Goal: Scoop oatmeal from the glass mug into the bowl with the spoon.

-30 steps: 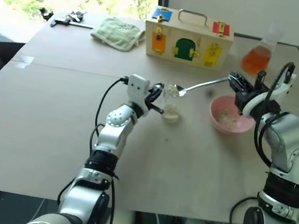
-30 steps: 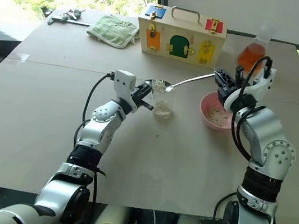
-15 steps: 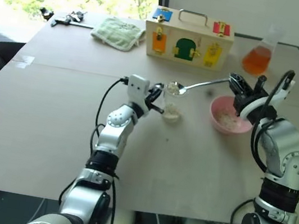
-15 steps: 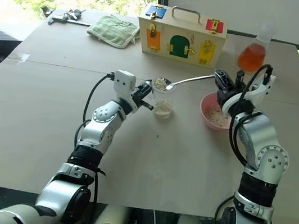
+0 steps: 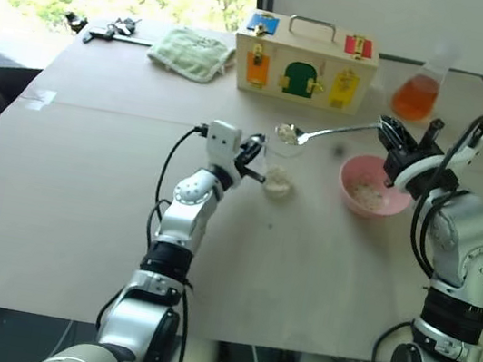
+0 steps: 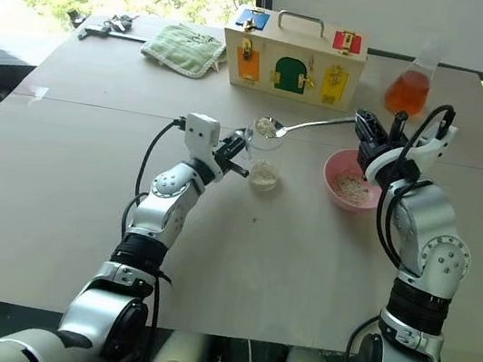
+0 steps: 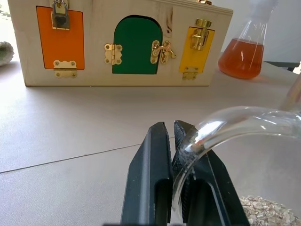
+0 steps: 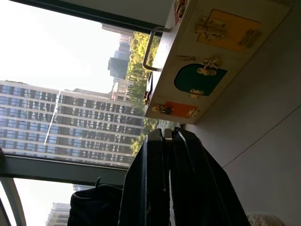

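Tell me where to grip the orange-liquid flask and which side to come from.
Grip the flask by its narrow clear neck, above the wide orange-filled base. It stands upright at the table's far right, beside the wooden latch box. Probably come in level from the robot's side or the right, away from the box.

Left end effector (image 5: 254,158) clamped (fingers together), right end effector (image 5: 393,136) likewise — raised

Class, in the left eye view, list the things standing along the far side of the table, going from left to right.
Dark tools → green cloth → wooden latch box → flask of orange liquid.
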Robot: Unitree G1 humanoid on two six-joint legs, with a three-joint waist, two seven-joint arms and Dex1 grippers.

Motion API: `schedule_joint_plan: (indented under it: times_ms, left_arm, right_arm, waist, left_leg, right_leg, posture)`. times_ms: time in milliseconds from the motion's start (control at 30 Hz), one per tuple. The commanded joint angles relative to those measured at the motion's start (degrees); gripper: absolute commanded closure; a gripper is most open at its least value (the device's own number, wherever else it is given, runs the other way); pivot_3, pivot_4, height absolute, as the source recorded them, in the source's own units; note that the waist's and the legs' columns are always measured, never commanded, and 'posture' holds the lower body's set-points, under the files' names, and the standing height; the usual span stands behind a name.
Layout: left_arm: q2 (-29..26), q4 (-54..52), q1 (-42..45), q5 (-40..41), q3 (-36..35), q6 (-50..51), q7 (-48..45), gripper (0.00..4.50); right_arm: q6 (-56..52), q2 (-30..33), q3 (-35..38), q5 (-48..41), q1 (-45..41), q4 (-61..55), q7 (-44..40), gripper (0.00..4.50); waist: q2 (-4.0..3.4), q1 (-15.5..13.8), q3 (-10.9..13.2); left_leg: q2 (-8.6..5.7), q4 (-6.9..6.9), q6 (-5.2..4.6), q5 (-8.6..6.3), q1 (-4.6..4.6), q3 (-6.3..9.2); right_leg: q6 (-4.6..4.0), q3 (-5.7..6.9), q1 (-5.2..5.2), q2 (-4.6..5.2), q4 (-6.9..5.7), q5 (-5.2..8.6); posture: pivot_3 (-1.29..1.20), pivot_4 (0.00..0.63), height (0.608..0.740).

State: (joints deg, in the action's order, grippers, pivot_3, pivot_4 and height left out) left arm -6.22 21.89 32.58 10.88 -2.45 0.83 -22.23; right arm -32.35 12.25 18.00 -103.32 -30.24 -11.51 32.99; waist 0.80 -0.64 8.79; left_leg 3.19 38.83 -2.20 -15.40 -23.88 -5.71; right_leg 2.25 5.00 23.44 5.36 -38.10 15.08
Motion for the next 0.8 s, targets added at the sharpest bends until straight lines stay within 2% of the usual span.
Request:
schedule_joint_plan:
  times_ms: [33,267,467,667,800]
  left_arm:
    - [0.0,0.0,1.0,0.3,-0.6,-1.0,0.1,4.43]
    - [-0.1,0.1,1.0,0.3,-0.5,-1.1,-0.1,4.43]
    - [-0.1,0.4,0.9,0.3,-0.6,-1.2,-0.1,4.43]
    - [0.1,1.0,0.6,0.3,-0.3,-1.2,-0.5,4.43]
    - [0.5,2.4,1.3,0.2,0.2,-1.5,-1.2,4.43]
  right_arm:
    - [-0.4,0.9,-0.4,-0.5,0.2,-3.4,-1.0,4.5]
    - [1.0,0.3,-0.3,-1.1,-0.4,-3.5,-0.9,4.5]
    - [3.1,0.2,1.7,-5.1,-0.7,-4.7,0.0,4.5]
    - [3.5,4.0,4.9,-9.1,1.2,-6.6,0.6,4.5]
    - [3.4,7.2,10.5,-9.7,3.4,-8.1,1.7,4.5]
  waist:
    - [0.0,0.0,0.0]
    - [0.0,0.0,0.0]
    - [0.0,0.0,0.0]
    - [0.0,-0.1,0.0]
    - [0.0,-0.2,0.0]
  left_leg:
    - [0.0,0.0,0.0,0.0,0.0,0.0]
    - [0.0,0.0,0.0,0.0,0.0,0.01]
    - [0.0,0.0,0.0,0.0,0.0,0.0]
    - [0.0,0.0,0.0,0.0,0.0,0.01]
    - [-0.01,0.0,-0.01,0.0,0.0,-0.01]
  right_leg:
    - [0.0,0.0,0.0,0.0,0.0,0.0]
    - [0.0,0.0,0.0,0.0,0.0,0.0]
    - [0.0,0.0,0.0,0.0,0.0,0.0]
    - [0.0,0.0,0.0,0.0,0.01,0.0]
    - [0.0,0.01,-0.01,0.0,0.01,0.0]
  posture:
    - [0.0,0.15,0.74]
    - [0.0,0.15,0.74]
    - [0.0,0.15,0.74]
    - [0.0,0.15,0.74]
    - [0.0,0.15,0.74]
